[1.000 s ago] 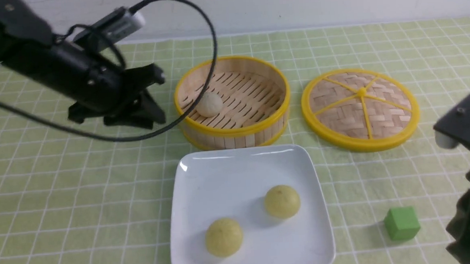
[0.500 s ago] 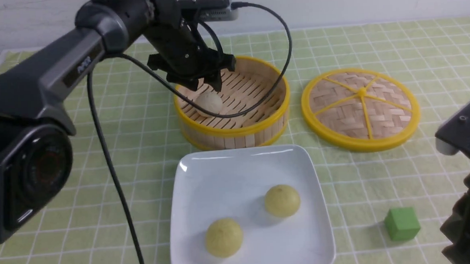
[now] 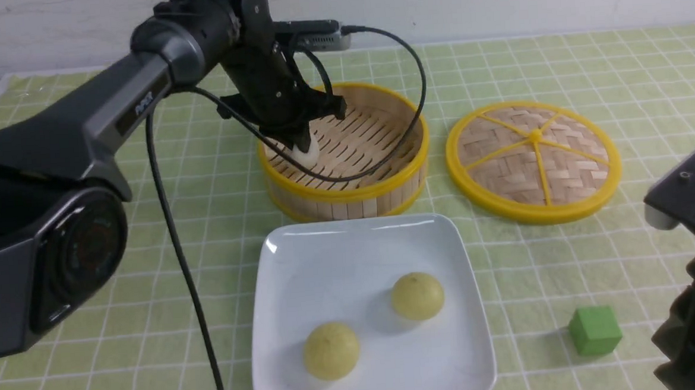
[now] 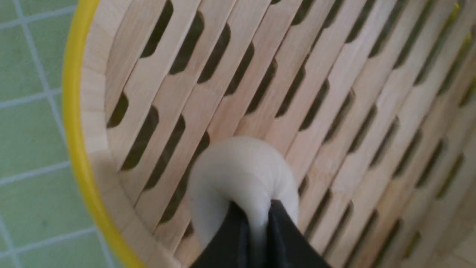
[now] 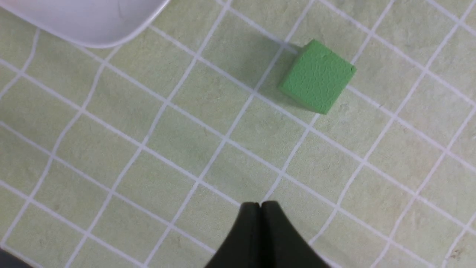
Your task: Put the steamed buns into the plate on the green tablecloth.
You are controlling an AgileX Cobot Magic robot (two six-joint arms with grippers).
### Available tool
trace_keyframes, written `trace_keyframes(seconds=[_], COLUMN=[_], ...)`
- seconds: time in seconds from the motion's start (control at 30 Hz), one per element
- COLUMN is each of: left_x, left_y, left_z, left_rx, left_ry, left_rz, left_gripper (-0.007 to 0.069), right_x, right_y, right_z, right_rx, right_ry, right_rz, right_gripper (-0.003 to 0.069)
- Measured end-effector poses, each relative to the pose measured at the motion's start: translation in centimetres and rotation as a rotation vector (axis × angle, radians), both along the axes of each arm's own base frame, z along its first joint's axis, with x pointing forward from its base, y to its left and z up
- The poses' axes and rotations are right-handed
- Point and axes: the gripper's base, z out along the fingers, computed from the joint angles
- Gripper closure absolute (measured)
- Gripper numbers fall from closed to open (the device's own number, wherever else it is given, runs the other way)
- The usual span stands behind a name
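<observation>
Two pale yellow steamed buns (image 3: 331, 350) (image 3: 417, 296) lie on the white square plate (image 3: 303, 262) on the green tablecloth (image 3: 93, 327). A greyish-white steamed bun (image 4: 238, 175) (image 3: 310, 155) sits inside the bamboo steamer basket (image 3: 383, 187), near its left wall. My left gripper (image 4: 256, 212) (image 3: 301, 145) reaches down into the basket and is shut on this bun, pinching its soft top between the black fingers (image 4: 232, 238). My right gripper (image 5: 259, 205) is shut with nothing in it, hovering over the cloth at the near right, close to a green cube (image 5: 317, 76).
The woven steamer lid (image 3: 533, 158) lies flat to the right of the basket. The green cube (image 3: 594, 330) sits right of the plate. A black cable (image 3: 179, 269) from my left arm hangs down over the cloth left of the plate.
My left arm swung from the far left over the basket, lowered onto the greyish-white bun and shut on it. The right arm stayed still.
</observation>
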Motion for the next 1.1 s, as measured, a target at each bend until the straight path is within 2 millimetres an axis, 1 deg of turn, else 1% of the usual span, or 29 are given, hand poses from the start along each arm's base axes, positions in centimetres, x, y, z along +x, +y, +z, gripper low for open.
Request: trace_keyframes(seconds=[0.03, 0.07, 0.13, 0.17, 0.2, 0.23, 0.27, 0.3, 0.33, 0.37, 0.4, 0.43, 0.47, 0.53, 0.57, 0.6, 0.63, 0.67, 0.7, 0.73, 0.77, 0.8, 0.83, 0.87, 0.9, 1.0, 1.03, 1.1], left_x=[-1.0, -1.1, -3.3, -3.9, -4.9, -5.2, -6.2, -7.1, -7.6, -8.6, -9.2, -9.8, -10.5, -11.3, -11.6, -11.8, -11.9, -12.0, -11.9, -11.9, -11.6, -11.5, -11.5, -11.4, -11.4, -11.5, -11.5, -11.5], left_y=[0.4, 0.4, 1.4, 1.6, 2.0, 2.2, 2.5, 2.7, 2.9, 2.8, 2.7, 2.4, 2.0, 1.3, 0.7, 0.4, 0.2, -0.3, -0.6, -0.7, -0.9, -1.0, -1.0, -1.0, -1.0, -1.0, -0.9, -0.7], left_z=[2.7, 3.1, 8.6, 9.6, 11.2, 11.5, 12.3, 12.4, 12.6, 10.9, 9.3, 7.3, 4.7, 1.2, -1.0, -2.4, -2.8, -4.3, -5.3, -5.4, -6.2, -6.4, -6.4, -6.5, -6.5, -6.1, -5.7, -4.7], left_rx=[0.003, 0.001, -0.010, -0.013, -0.022, -0.023, -0.027, -0.035, -0.041, -0.057, -0.064, -0.061, -0.047, -0.023, -0.013, -0.007, -0.007, -0.003, 0.001, -0.002, -0.003, -0.005, -0.005, -0.008, -0.008, -0.013, -0.012, -0.004], left_ry=[-0.011, -0.020, -0.100, -0.116, -0.145, -0.146, -0.148, -0.130, -0.123, -0.033, 0.037, 0.115, 0.201, 0.284, 0.300, 0.309, 0.308, 0.310, 0.312, 0.307, 0.304, 0.302, 0.302, 0.298, 0.295, 0.285, 0.272, 0.238], left_rz=[-0.011, -0.011, -0.019, -0.020, -0.019, -0.019, -0.019, -0.021, -0.020, -0.021, -0.025, -0.031, -0.038, -0.047, -0.050, -0.052, -0.053, -0.048, -0.041, -0.036, -0.020, -0.012, -0.013, -0.008, -0.007, -0.005, -0.007, -0.016], left_gripper=[0.0596, 0.0596, 0.0596, 0.0596, 0.0596, 0.0596, 0.0596, 0.0596, 0.0596, 0.0594, 0.0594, 0.0593, 0.0592, 0.0589, 0.0583, 0.0578, 0.0576, 0.0556, 0.0536, 0.0526, 0.0475, 0.0437, 0.0437, 0.0368, 0.0325, 0.0213, 0.0173, 0.0123], right_x=[0.0, 0.0, 0.0, 0.0, 0.0, 0.0, -0.1, -0.1, -0.1, -0.1, -0.1, -0.1, -0.2, -0.2, -0.2, -0.2, -0.2, -0.2, -0.3, -0.3, -0.4, -0.7, -0.7, -1.2, -1.7, -3.8, -4.9, -6.8], right_y=[0.0, 0.0, 0.0, 0.0, 0.0, 0.0, 0.0, 0.0, 0.0, 0.1, 0.1, 0.1, 0.1, 0.1, 0.1, 0.1, 0.1, 0.2, 0.2, 0.2, 0.1, 0.0, 0.0, -0.4, -0.6, -1.9, -2.8, -4.1], right_z=[0.0, 0.0, 0.0, 0.0, 0.0, 0.0, 0.0, 0.0, 0.0, 0.0, 0.0, 0.0, 0.0, 0.0, 0.0, 0.0, 0.0, 0.0, 0.0, 0.0, 0.1, 0.3, 0.4, 0.8, 1.1, 2.4, 3.2, 4.4], right_rx=[0.000, 0.000, 0.000, 0.000, 0.001, 0.002, 0.002, 0.005, 0.006, 0.011, 0.012, 0.014, 0.017, 0.018, 0.017, 0.019, 0.019, 0.022, 0.023, 0.025, 0.030, 0.033, 0.034, 0.036, 0.037, 0.045, 0.060, 0.094], right_ry=[0.000, 0.000, 0.000, 0.000, 0.002, 0.005, 0.009, 0.011, 0.012, 0.016, 0.016, 0.017, 0.020, 0.021, 0.023, 0.025, 0.025, 0.029, 0.032, 0.032, 0.031, 0.028, 0.025, 0.023, 0.021, 0.009, -0.027, -0.100], right_rz=[0.000, 0.000, 0.000, 0.000, 0.000, -0.001, -0.002, -0.003, -0.003, -0.004, -0.004, -0.005, -0.006, -0.006, -0.006, -0.006, -0.006, -0.007, -0.008, -0.008, -0.008, -0.008, -0.008, -0.007, -0.008, -0.021, -0.033, -0.062], right_gripper=[0.0661, 0.0660, 0.0659, 0.0659, 0.0659, 0.0659, 0.0658, 0.0657, 0.0657, 0.0657, 0.0656, 0.0655, 0.0655, 0.0654, 0.0652, 0.0651, 0.0651, 0.0650, 0.0648, 0.0648, 0.0648, 0.0647, 0.0647, 0.0647, 0.0645, 0.0642, 0.0641, 0.0639])
